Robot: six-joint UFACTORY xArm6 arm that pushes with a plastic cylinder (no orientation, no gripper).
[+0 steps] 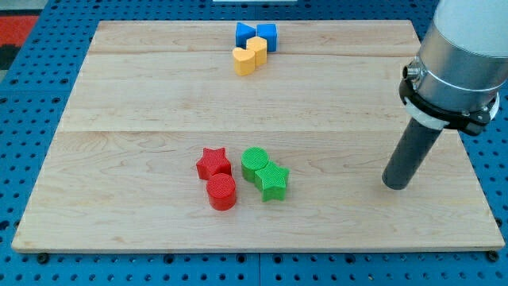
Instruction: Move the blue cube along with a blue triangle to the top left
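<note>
Task not begun: my tip (394,186), a bare jawless rod holding nothing, stands far right of the touching blue cube (267,36) and blue triangle (245,33), both top-centre.

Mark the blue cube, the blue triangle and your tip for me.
blue cube (267,35), camera view, on its top face.
blue triangle (244,33), camera view, on its top face.
my tip (394,186), camera view, the rod's very end, far right of all blocks.
</note>
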